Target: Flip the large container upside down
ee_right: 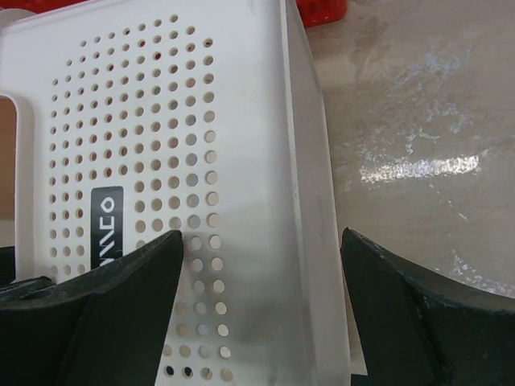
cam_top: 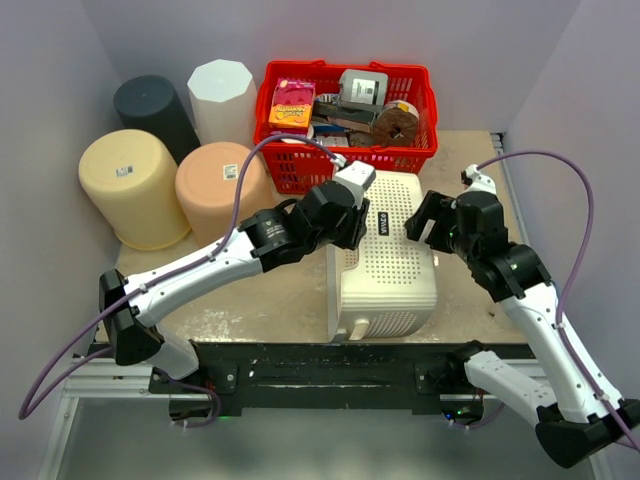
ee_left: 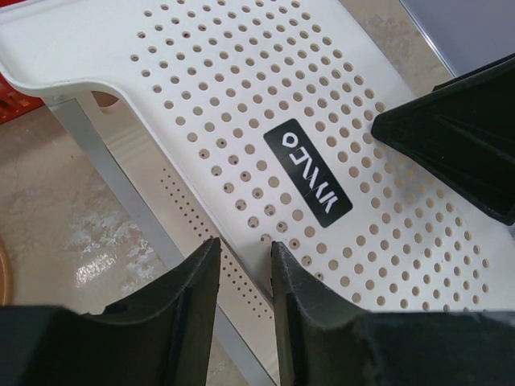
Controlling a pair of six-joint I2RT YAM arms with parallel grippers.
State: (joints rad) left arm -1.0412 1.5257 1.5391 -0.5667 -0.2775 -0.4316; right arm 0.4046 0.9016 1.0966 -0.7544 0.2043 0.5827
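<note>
The large white perforated container [cam_top: 385, 262] lies on the table between my two arms, a perforated face with a black label turned up. My left gripper [cam_top: 352, 236] is at its left far edge. In the left wrist view the fingers [ee_left: 244, 248] stand close together with the container's [ee_left: 241, 121] edge between them. My right gripper [cam_top: 418, 226] is open at the container's right far edge. In the right wrist view its fingers [ee_right: 261, 241] straddle the container's [ee_right: 161, 121] right wall without touching it.
A red basket [cam_top: 400, 160] full of small items stands right behind the container. At the back left stand upturned tubs: yellow [cam_top: 130, 185], peach [cam_top: 215, 185], black [cam_top: 155, 105] and white [cam_top: 222, 95]. Walls close in on the left, back and right.
</note>
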